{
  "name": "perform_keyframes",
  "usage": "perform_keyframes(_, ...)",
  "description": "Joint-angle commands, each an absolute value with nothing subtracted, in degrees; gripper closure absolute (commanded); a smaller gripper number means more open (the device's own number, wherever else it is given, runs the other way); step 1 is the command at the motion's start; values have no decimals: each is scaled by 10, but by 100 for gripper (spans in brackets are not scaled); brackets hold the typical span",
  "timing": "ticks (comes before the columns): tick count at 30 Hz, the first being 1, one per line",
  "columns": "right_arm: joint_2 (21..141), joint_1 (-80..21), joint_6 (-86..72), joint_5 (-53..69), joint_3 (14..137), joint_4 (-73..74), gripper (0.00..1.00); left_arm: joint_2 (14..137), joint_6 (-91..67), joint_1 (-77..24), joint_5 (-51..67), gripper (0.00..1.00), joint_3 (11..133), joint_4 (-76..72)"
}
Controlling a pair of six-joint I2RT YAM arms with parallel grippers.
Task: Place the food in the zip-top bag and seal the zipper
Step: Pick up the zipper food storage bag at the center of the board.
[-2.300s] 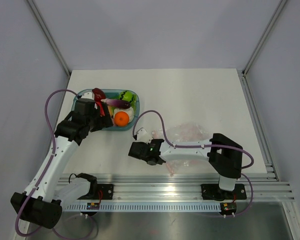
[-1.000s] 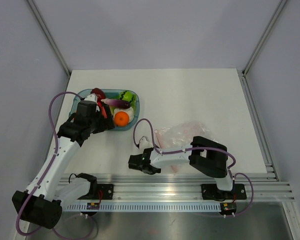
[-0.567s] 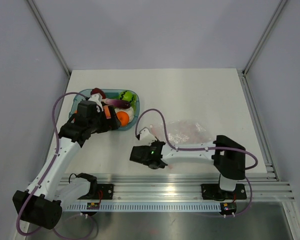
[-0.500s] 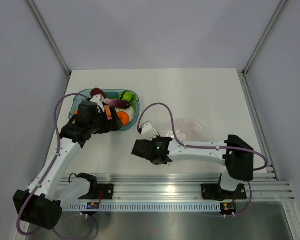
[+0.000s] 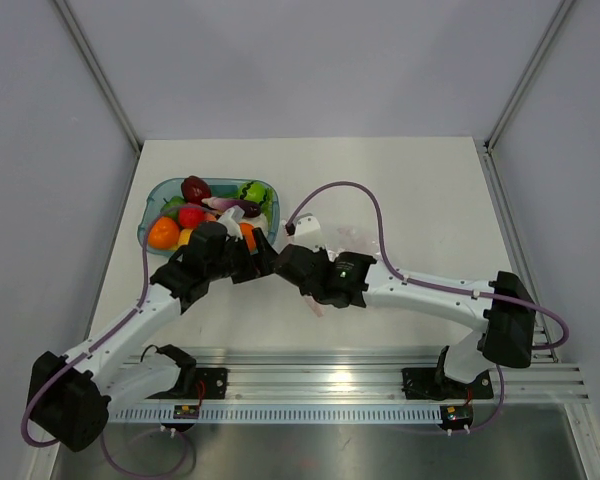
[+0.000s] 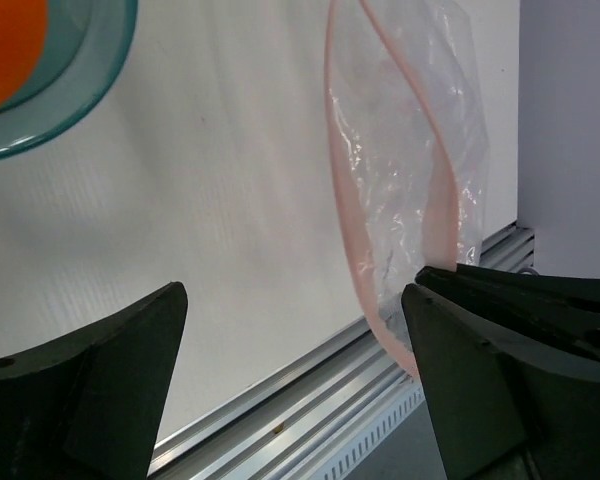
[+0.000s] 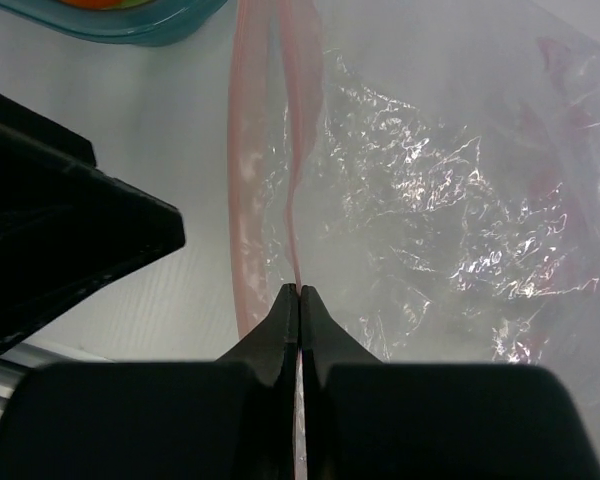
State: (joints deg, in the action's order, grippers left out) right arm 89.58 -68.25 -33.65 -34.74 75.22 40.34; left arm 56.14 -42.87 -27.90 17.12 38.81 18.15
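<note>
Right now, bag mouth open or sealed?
Open. The two sides of the zipper on the zip-top bag curve apart in both wrist views; the right gripper pinches one side.

No legible text, brand, number or sign is being shown in any of the three views. A small orange-and-dark tag is being displayed on the left arm base [image 5: 188,409] and another on the right arm base [image 5: 450,409], both at the near rail in the top view. Their markings are being rendered too small to be read. No printed text is being shown in either wrist view.
</note>
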Motion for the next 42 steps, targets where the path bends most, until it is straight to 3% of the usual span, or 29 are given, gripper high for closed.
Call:
perform_keyframes(1,863,-678,-363,-319,739,372,100,583,-471,-296,161,10,379,87)
perform_keyframes(5,859,-677,-372,-309,737,375,100,614,-472,-301,151,18,367,62)
perform_keyframes(17,853,-677,-384,-301,743,382,100,721,-484,-363,140,27,409,3)
perform_keyframes(20,848,-676,-387,-322,751,399,100,749,-483,-372,134,42,424,6)
perform_keyframes(21,846,-673,-387,-330,754,407,100,750,-484,-372,130,52,426,12)
perform_keyframes(23,833,-665,-388,-358,758,438,100,749,-477,-372,120,62,434,25)
perform_keyframes(24,827,-651,-383,-363,759,445,100,748,-470,-372,118,74,442,46)
perform_keyframes(27,805,-636,-369,-389,767,466,100,751,-443,-372,117,89,495,114)
perform_keyframes(28,803,-625,-358,-396,774,480,100,751,-438,-372,112,100,530,135)
perform_keyframes(38,802,-569,-218,-512,984,525,100,783,-350,-372,105,100,796,312)
perform_keyframes(42,766,-562,-183,-546,984,517,100,807,-336,-371,105,100,816,327)
